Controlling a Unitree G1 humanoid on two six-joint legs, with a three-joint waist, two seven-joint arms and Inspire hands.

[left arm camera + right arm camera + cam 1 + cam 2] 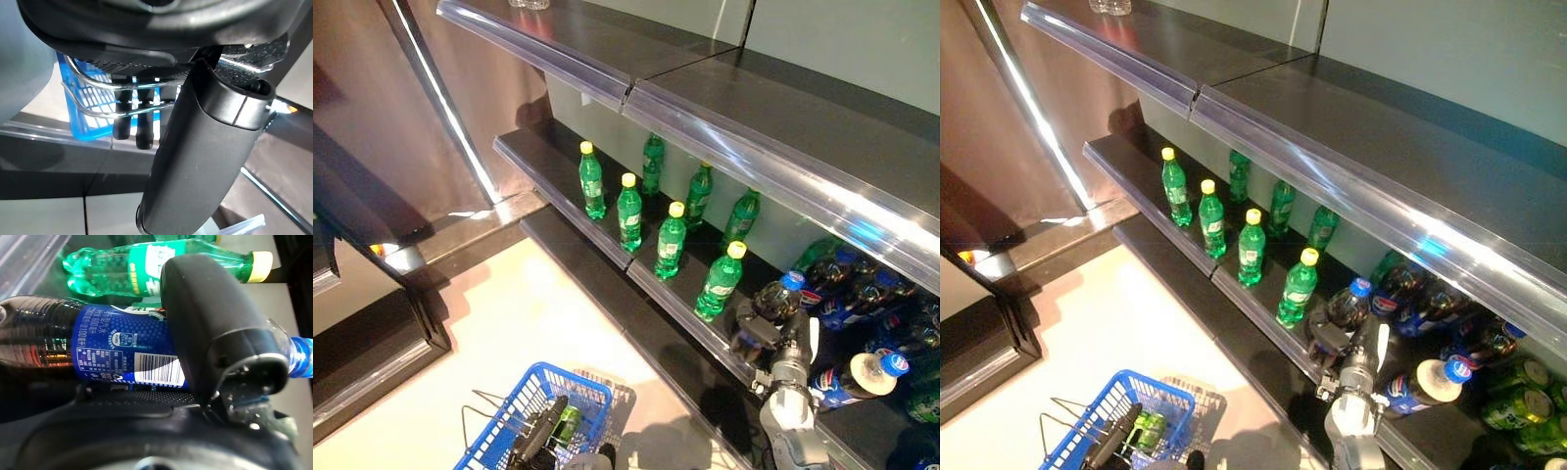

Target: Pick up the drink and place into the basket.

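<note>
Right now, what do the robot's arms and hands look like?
The right arm is a silver-grey tube made of jointed sections. Its right hand is dark and blocky. In the right wrist view the thumb is thick, rounded, glossy black with a seam near its tip, above a finely textured black palm. The left hand shows the same smooth dark thumb.

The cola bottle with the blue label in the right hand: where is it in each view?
Left eye: cola bottle, lower right, on the shelf.
Right eye: lower right of centre.
Left wrist: not in it.
Right wrist: across the middle, the right hand curled round it.
Shared landmark: the nearest green bottle beside it.
</note>
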